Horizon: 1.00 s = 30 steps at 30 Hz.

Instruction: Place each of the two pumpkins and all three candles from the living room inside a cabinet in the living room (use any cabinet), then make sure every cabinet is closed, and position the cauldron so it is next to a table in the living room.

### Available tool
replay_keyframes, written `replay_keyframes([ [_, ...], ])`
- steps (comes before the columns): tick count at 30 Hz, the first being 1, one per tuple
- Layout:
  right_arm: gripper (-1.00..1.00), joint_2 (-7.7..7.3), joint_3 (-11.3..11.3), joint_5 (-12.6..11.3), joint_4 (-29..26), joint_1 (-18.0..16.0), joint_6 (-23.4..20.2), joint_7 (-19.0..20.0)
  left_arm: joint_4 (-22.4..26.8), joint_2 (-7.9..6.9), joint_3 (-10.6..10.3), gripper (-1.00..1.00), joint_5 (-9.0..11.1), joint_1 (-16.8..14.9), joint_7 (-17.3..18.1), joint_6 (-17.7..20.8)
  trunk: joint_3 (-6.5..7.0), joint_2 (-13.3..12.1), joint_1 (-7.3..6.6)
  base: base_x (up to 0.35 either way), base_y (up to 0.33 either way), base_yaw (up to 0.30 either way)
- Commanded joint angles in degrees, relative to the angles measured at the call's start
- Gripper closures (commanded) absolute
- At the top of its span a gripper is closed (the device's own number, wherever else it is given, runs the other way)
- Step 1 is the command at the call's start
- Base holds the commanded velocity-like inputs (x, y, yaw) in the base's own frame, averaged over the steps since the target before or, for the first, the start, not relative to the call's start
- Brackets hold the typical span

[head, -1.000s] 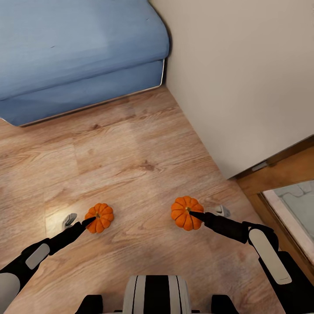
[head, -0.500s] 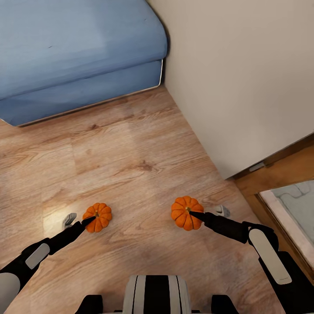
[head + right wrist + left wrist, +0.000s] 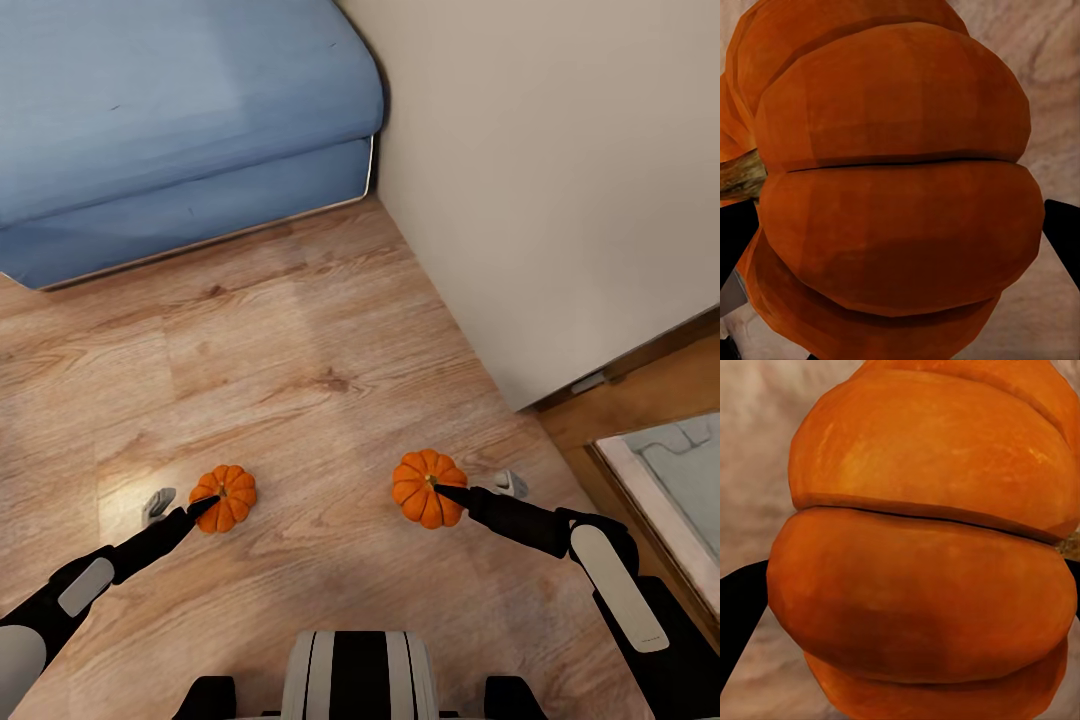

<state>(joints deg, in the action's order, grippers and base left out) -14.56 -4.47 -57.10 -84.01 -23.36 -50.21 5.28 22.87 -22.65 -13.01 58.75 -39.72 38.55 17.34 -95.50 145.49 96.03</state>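
Left gripper [image 3: 205, 508] clamped on the left pumpkin [image 3: 225, 497], dark fingers [image 3: 739, 611] flanking the ribbed orange body close up in the left wrist view. Right gripper [image 3: 440, 490] closed likewise around the right pumpkin [image 3: 428, 487], black fingertips [image 3: 1061, 232] at both flanks in the right wrist view. Both pumpkins low over the wooden floor [image 3: 300, 380], well apart from each other, one at each side ahead of the trunk [image 3: 358, 680].

Brownish stem [image 3: 739, 176] plain in the right wrist view at one side of the fruit; only a sliver of stem at the frame edge in the left wrist view; small yellowish centres from the head camera. Pale blurred floor grain behind each pumpkin in the wrist views, nothing of the room's layout; that given by the head view alone.

Open floor ahead and between the arms. Blue sofa [image 3: 180, 130] across the far left, its base edge running diagonally to the corner. Beige wall [image 3: 560, 180] closing the right side, its lower edge slanting toward the right arm [image 3: 610, 570]. Past the wall's end, a wooden threshold [image 3: 640, 400] and a strip of pale tiled floor [image 3: 680, 470], just beside the right forearm. Room tighter on the right than on the left.
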Motion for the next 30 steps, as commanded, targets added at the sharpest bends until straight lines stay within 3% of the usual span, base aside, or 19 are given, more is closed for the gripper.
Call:
replay_keyframes([
  [1,1.0,-0.03,-0.01,0.41,-0.01,-0.02,-0.15,0.42,-0.1,-0.03,-0.35,1.0,0.05,-0.01,-0.06,0.24,-0.03,0.01,0.0,0.0,0.0,0.0],
  [18,1.0,-0.03,-0.01,0.41,-0.01,-0.02,-0.15,0.4,-0.1,-0.11,-0.35,1.0,0.05,-0.01,0.41,0.28,-0.03,0.01,0.0,0.0,0.0,0.0],
  [30,1.0,-0.03,0.05,0.41,-0.01,-0.02,-0.15,0.42,0.21,-0.11,-0.36,1.0,0.05,-0.01,0.63,0.42,2.63,-0.15,-0.31,0.0,0.0,0.0],
])
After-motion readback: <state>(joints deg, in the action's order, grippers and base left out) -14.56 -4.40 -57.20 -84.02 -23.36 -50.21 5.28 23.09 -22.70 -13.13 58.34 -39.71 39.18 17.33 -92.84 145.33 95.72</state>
